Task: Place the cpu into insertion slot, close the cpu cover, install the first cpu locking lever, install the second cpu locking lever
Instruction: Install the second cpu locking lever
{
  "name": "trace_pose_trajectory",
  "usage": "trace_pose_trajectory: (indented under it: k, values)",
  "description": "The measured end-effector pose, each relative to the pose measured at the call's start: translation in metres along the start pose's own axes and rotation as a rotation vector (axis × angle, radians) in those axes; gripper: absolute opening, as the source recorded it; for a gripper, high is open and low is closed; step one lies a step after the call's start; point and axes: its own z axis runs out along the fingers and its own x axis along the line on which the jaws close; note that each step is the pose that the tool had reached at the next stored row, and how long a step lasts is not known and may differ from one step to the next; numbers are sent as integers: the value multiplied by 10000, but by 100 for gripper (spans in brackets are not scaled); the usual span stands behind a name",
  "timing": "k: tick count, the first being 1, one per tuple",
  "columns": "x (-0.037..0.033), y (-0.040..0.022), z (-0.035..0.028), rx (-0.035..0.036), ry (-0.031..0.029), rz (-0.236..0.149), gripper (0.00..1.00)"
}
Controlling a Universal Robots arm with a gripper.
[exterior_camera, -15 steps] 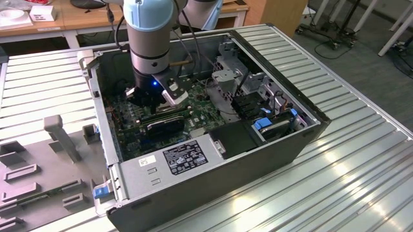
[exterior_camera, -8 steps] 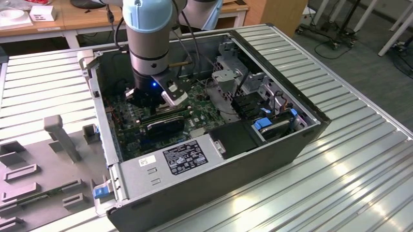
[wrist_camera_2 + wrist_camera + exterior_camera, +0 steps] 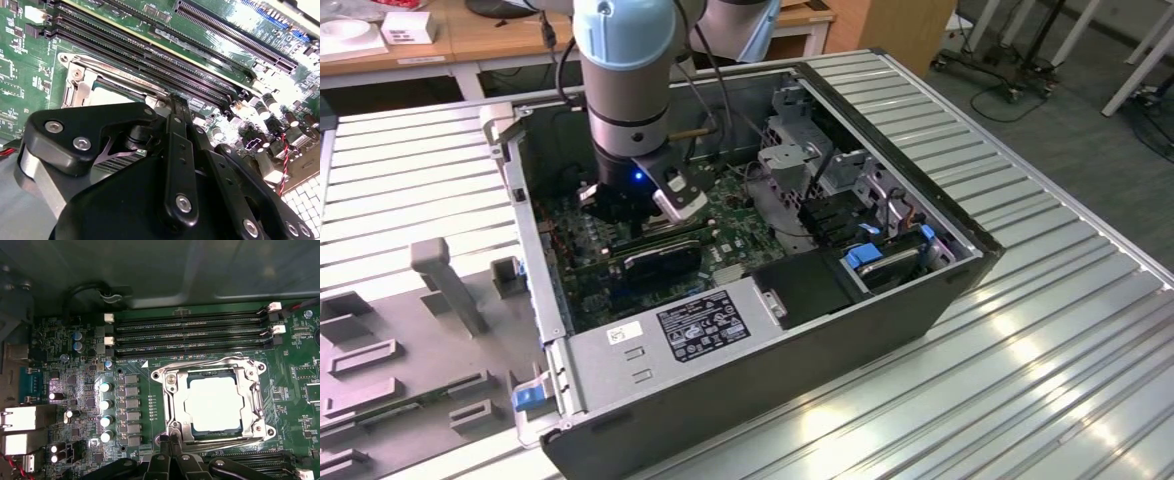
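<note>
In the first wrist view the cpu (image 3: 214, 402), a pale square chip, lies flat in the insertion slot (image 3: 191, 427). The silver cpu cover (image 3: 172, 405) lies down around it as a frame. Thin wire levers run along two sides of the socket: one (image 3: 200, 365) by the memory slots, the other (image 3: 225, 441) on the opposite edge. My gripper (image 3: 173, 437) is shut, its black tips meeting at the socket's corner by that second lever; whether they pinch it is hidden. In the second wrist view the gripper (image 3: 175, 100) points at the cover (image 3: 80, 82) beside the cpu (image 3: 107, 95). The exterior view shows the gripper (image 3: 630, 222) low inside the case.
Long black memory slots (image 3: 190, 335) run beside the socket, and a row of capacitors (image 3: 105, 405) stands on its other side. In the exterior view, metal drive cages (image 3: 801, 150) and the power supply (image 3: 694, 325) hem in the board. A grey foam tray (image 3: 400, 340) lies outside the case.
</note>
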Motion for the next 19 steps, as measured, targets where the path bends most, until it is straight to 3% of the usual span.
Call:
trace_pose_trajectory:
  k: [19]
  values:
    - [37, -14, 36, 25, -4, -2, 11]
